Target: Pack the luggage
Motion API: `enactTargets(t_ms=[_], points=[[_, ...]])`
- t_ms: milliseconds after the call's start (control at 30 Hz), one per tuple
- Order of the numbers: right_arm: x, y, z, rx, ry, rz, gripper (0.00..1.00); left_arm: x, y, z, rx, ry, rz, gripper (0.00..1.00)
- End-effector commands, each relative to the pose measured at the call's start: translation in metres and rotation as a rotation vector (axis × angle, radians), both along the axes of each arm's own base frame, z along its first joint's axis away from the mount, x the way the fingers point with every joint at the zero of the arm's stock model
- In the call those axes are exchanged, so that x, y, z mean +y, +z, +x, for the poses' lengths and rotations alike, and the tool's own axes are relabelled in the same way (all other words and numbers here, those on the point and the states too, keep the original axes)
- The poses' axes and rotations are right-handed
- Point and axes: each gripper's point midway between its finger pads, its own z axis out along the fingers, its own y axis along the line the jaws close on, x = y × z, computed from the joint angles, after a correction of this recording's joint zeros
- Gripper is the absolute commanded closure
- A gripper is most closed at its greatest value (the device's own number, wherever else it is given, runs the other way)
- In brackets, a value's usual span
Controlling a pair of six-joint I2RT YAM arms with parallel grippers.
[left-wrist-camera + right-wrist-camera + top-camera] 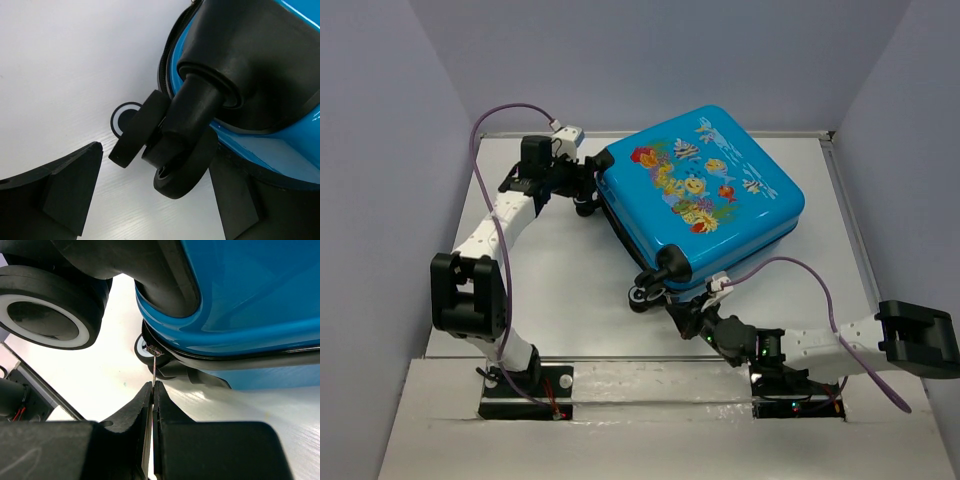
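The luggage [700,190] is a bright blue hard-shell suitcase with a cartoon fish print. It lies shut and flat on the white table, print side up. My left gripper [588,192] is at its far-left corner and stands open. One black caster wheel [175,167] hangs between the fingers [70,190] of that gripper [160,167], with a gap showing on each side. My right gripper [682,312] is at the near corner, under the blue shell [250,290]. That gripper [152,387] is shut on the thin metal zipper pull [155,365].
A black-and-white wheel [645,293] sticks out at the near corner, close above the right wrist [45,315]. Grey walls enclose the table on the left, back and right. A raised rail [845,220] runs along the right side. Purple cables loop over both arms.
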Motion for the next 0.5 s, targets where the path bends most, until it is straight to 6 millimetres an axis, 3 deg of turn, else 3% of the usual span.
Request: enactTargets(t_ms=[0, 33, 200, 300, 400, 467], points=[[0.012, -0.001, -0.019, 0.015, 0.105, 0.006, 0.93, -0.003, 0.041, 0.021, -0.123, -0.001, 0.049, 0.04], [0.012, -0.002, -0.019, 0.018, 0.104, 0.005, 0.93, -0.003, 0.049, 0.026, -0.140, 0.003, 0.062, 0.04], [0.013, -0.002, -0.019, 0.029, 0.102, 0.013, 0.93, -0.009, 0.039, 0.033, -0.108, -0.022, 0.081, 0.05], [0.011, -0.002, -0.019, 0.028, 0.100, 0.016, 0.93, -0.018, 0.025, 0.032, -0.081, -0.049, 0.091, 0.12], [0.010, -0.001, -0.019, 0.029, 0.098, 0.021, 0.93, -0.022, 0.024, 0.033, -0.082, -0.057, 0.097, 0.14], [0.010, -0.001, -0.019, 0.029, 0.097, 0.017, 0.93, -0.026, 0.025, 0.034, -0.083, -0.063, 0.097, 0.25]])
